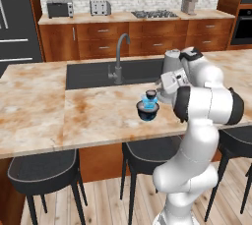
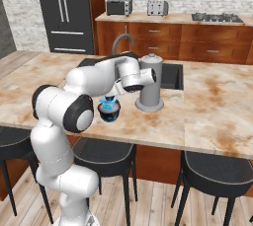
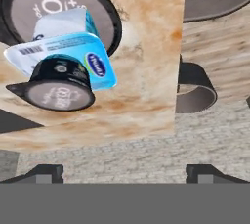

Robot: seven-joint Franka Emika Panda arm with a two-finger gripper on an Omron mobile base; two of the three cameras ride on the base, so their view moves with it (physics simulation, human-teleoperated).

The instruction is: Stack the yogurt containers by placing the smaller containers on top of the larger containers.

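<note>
**Three yogurt cups stacked near the counter's front edge**

Closest to the hand camera sit the gripper's [image 3: 125, 171] two dark finger tips, far apart at the bottom corners of that view with nothing between them — the claw is spread wide and holds nothing.

Beyond the tips, the hand view looks onto the stack. Tiny dark cup [image 3: 57, 87] with its pale grey top sits uppermost, leaning a little to one side. Under it is the light-blue cup [image 3: 80, 47], its printed label and barcode showing, and it too looks tilted rather than square. Both rest on the pale greyish top of the dark navy tub [image 3: 29, 8], the widest of the three.

From the left base view the stack stands on the marble counter [image 1: 93, 111], close to its front edge — navy tub [image 1: 147, 113] at the bottom, light-blue cup [image 1: 148, 102] on it, tiny dark cup [image 1: 150, 93] on top. The gripper's hand [image 1: 168, 82] is just beside the stack, to its right in that view, above counter level.

From the right base view the same stack [image 2: 109, 109] shows just under the robot's forearm. A tall grey cylinder [image 2: 150, 90] stands near it on the counter, by the sink [image 1: 98, 74] with its curved faucet [image 1: 119, 57]. Dark stools [image 1: 44, 170] line the counter's near side.
</note>
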